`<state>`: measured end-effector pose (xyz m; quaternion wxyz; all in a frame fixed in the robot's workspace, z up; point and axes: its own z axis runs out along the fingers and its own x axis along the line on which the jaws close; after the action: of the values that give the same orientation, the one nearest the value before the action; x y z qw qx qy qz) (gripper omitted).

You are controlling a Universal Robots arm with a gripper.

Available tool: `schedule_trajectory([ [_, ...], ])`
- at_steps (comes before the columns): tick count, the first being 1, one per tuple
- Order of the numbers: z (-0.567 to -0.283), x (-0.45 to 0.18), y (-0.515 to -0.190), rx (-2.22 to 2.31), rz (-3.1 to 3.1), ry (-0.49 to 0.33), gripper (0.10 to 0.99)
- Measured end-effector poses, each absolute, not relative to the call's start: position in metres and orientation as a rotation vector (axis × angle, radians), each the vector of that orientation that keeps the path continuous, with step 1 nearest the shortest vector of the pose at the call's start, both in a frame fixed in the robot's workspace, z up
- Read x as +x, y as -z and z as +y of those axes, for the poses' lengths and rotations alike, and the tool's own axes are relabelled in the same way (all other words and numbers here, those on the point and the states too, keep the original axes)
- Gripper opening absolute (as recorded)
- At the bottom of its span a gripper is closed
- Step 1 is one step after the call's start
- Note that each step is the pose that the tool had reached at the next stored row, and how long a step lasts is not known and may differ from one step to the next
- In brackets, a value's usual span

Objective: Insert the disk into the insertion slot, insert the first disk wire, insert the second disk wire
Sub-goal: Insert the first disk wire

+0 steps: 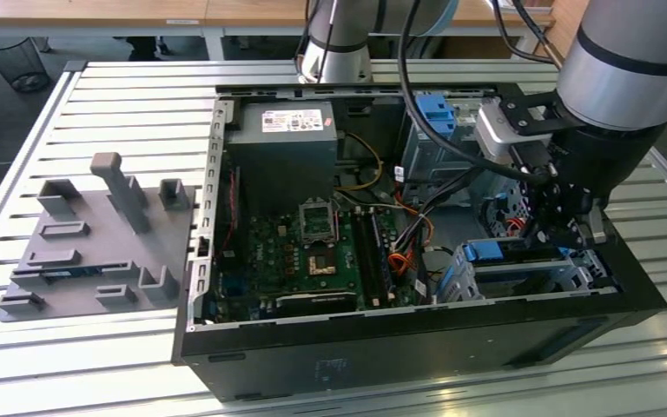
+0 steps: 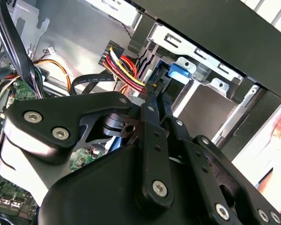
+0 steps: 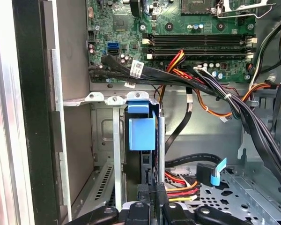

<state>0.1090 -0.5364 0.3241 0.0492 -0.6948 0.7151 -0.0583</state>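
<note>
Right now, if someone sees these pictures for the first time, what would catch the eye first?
The open black computer case on the slatted table, with its green motherboard exposed, dominates the exterior view. The robot arm reaches into the case at that view's right. In the first wrist view, the disk's blue bracket stands out inside the silver metal cage.

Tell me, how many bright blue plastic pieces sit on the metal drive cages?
2. One blue tab tops the taller cage, farther from the exterior camera; one blue bracket sits in the low cage, nearer it. Others may be hidden.
</note>
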Motion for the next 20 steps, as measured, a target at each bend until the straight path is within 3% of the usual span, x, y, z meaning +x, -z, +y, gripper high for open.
schedule_trajectory([
  [11,-0.536,0.109,-0.327,-2.117,2.179,0.177,0.184],
  [12,-0.536,0.109,-0.328,-2.117,2.179,0.177,0.247],
  [17,-0.536,0.109,-0.336,-2.119,2.181,0.179,0.247],
  [18,-0.536,0.113,-0.341,-2.134,2.196,0.152,0.231],
  [19,-0.536,0.113,-0.342,-2.141,2.203,0.139,0.106],
  [20,-0.536,0.114,-0.342,-2.144,2.206,0.133,0.106],
])
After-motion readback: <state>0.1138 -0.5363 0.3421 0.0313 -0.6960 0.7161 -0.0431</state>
